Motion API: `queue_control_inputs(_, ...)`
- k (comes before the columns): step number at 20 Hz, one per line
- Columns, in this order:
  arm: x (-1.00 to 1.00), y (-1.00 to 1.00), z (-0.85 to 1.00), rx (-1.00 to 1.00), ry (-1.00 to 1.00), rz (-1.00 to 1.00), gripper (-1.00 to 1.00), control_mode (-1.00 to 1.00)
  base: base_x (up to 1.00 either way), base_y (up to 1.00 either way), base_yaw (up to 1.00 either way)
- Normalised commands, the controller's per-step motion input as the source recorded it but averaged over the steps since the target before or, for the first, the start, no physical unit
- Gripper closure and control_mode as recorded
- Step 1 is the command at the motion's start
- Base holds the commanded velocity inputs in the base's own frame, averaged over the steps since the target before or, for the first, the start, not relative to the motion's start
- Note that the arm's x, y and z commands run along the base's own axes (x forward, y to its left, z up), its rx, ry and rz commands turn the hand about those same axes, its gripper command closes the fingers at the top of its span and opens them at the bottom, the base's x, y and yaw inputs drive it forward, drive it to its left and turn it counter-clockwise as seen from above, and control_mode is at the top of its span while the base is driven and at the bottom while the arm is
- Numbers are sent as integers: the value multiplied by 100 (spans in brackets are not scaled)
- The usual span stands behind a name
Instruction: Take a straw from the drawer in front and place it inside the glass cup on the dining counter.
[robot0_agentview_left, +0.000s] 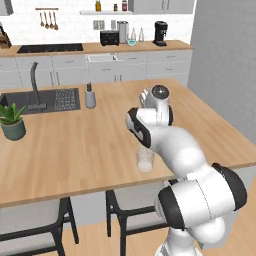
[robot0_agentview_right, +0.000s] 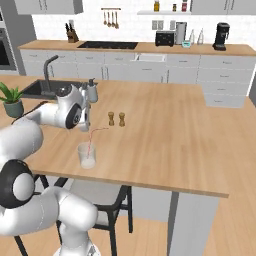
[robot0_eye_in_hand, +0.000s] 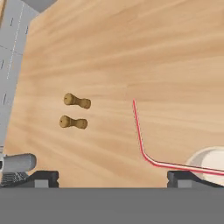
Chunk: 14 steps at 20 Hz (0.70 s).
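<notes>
My gripper (robot0_eye_in_hand: 113, 179) hangs just above the light wood top of the dining counter (robot0_agentview_right: 165, 130), and my two dark fingertips (robot0_eye_in_hand: 41, 178) stand far apart at the bottom of the hand view. Nothing sits between them, so my jaws are wide open and hold nothing. Closest to me is the glass cup (robot0_agentview_right: 87, 156), right under my hand and near the front edge of the counter. In the hand view its pale rim (robot0_eye_in_hand: 209, 158) peeks in at about 4 o'clock, just beside my right fingertip. The straw (robot0_agentview_right: 91, 144) stands inside the cup. Its long part rises out of the rim, and its bent end leans out over the wood. In the hand view the straw (robot0_eye_in_hand: 141, 140) comes out of the cup at about 4 o'clock, bends, and then runs up toward 12 o'clock, so its long line passes through the space above my open jaws and does not touch them. I think the job is as good as done, because the straw is in the cup and I have let go. I think my next move is to lift straight up, away from the cup, so I do not knock the straw or tip the glass. A bit farther on, at about 10 o'clock in the hand view, two small brown shakers (robot0_eye_in_hand: 75, 111) stand side by side, well apart from the cup. Past them is the grey dispenser (robot0_agentview_left: 90, 96) near the sink (robot0_agentview_left: 40, 100). Far off is the wall counter (robot0_agentview_right: 150, 47).
</notes>
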Motion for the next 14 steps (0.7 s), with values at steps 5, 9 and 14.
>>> queue_control_inputs(5, -76, 0, 58, 0, 20, 0, -100, -100, 0, 0, 0)
queue_control_inputs(9, -100, -3, 31, 0, 8, 0, -100, -100, 0, 0, 0)
queue_control_inputs(14, -100, -26, 1, 0, -1, 0, -100, -100, 0, 0, 0)
